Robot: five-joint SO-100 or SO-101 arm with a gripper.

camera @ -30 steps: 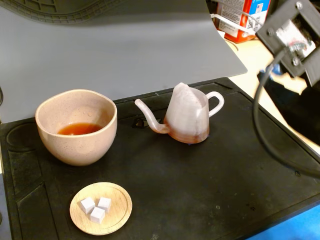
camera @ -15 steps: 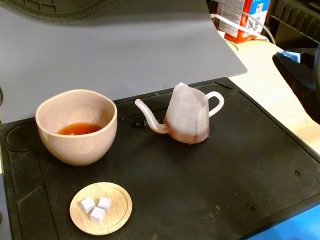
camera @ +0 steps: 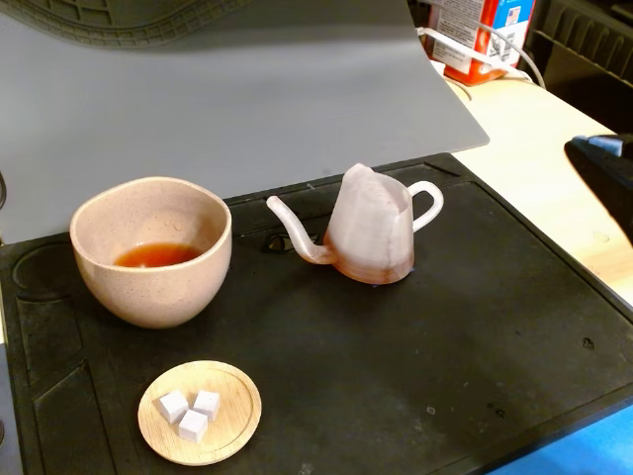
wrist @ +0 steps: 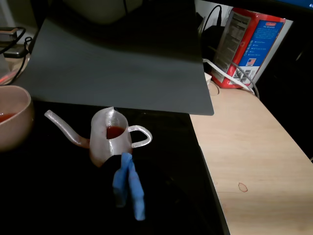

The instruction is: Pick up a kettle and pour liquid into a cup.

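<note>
Standing upright on black mat (camera: 396,366), kettle (camera: 371,230) sits just ahead of claw (wrist: 128,193) in wrist view, handle toward claw side, spout pointing left at cup (camera: 150,249). Claw holds nothing; blue-tipped fingers (wrist: 137,191) close together, nearly closed. Liquid (camera: 156,254) pooled in cup, more in kettle base. Cup further left of claw, apart from kettle.

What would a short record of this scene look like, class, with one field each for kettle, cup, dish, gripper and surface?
kettle: kettle upright on the mat, spout toward the cup, reddish liquid inside
cup: cup left of the kettle in the fixed view, holding some liquid
dish: wooden dish with three white cubes, nearer the camera than the cup
gripper: gripper blue-tipped, by the kettle's handle side, fingers together, holding nothing
surface: black mat on a light wooden table
</note>
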